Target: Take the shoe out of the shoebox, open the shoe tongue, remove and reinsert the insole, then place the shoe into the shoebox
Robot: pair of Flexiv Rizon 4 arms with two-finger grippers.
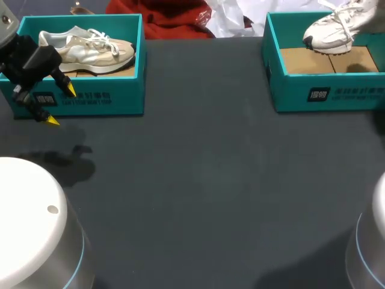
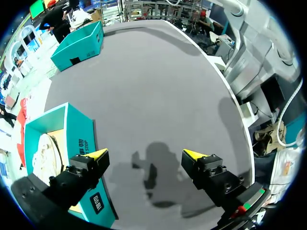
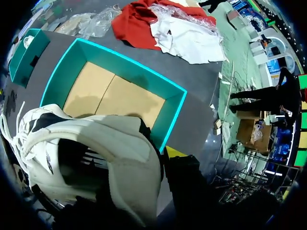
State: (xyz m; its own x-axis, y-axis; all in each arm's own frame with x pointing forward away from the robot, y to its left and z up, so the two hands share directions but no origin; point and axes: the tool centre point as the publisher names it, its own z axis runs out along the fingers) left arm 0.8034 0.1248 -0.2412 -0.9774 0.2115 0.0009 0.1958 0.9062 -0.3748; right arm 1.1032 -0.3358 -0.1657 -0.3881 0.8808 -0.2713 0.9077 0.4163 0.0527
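While the right gripper [image 3: 160, 158] clamps the white shoe [image 1: 334, 27] above its shoebox [image 1: 325, 93], left gripper [image 2: 146, 155] gaping, insole work judged pending

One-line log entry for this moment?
left jaws open beside teal shoebox holding beige shoe | right jaws shut on white shoe above second teal shoebox

Teal shoebox [image 1: 289, 90]; white shoe [image 1: 334, 30]; cream shoe [image 1: 90, 51]; grey table [image 1: 210, 180].

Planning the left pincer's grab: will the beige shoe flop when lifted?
Probably not much: the beige shoe has a thick sole, so it should keep its shape. Its soft-looking upper may crumple where pinched, and its loose white laces will likely dangle.
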